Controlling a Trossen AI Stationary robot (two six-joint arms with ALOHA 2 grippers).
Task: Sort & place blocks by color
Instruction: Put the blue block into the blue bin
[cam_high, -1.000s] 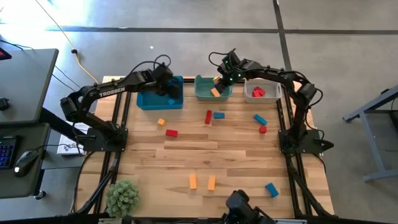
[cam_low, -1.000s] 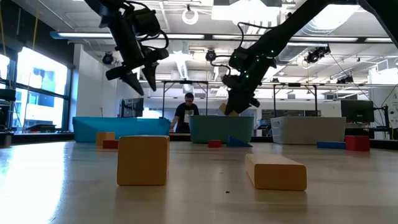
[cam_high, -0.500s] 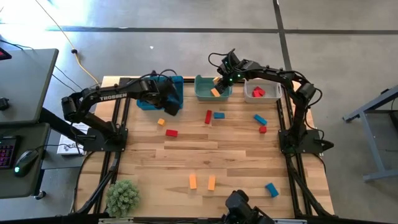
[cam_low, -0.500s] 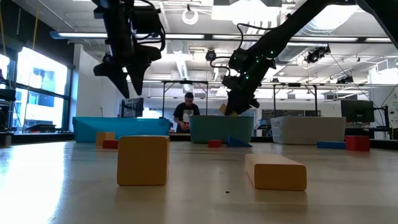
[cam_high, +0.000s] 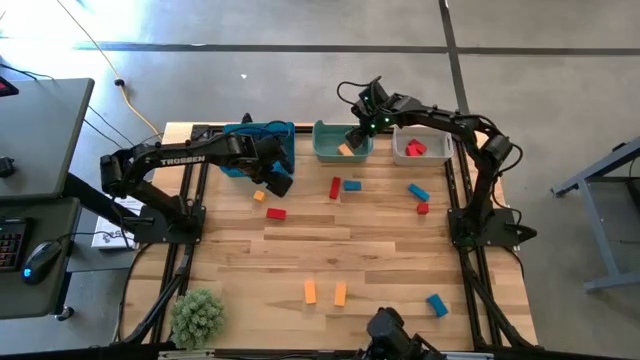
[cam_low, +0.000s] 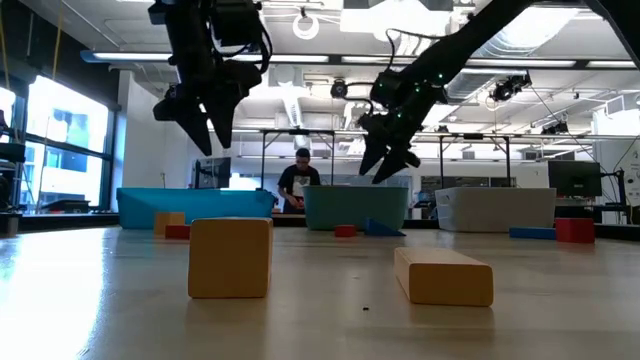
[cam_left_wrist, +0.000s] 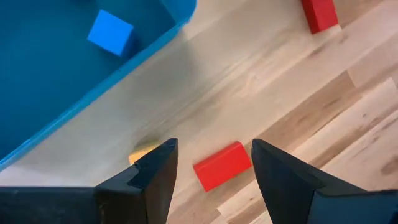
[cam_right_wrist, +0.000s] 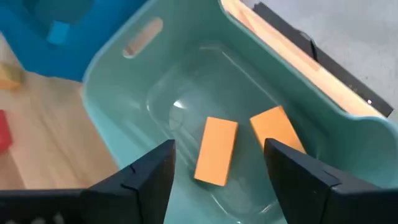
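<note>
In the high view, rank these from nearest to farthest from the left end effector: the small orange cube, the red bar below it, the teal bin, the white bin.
From the left end effector, open beside the blue bin:
1. Small orange cube, just beside it on the table.
2. Red bar, slightly farther toward the table's middle.
3. Teal bin, at the back centre.
4. White bin, at the back right.

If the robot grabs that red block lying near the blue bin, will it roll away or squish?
Probably neither. The red block has flat faces and sharp edges, so it should sit still instead of rolling. It looks solid and stiff, so the open left gripper above it likely won't squish it. Its smooth sides might slip a little.
</note>
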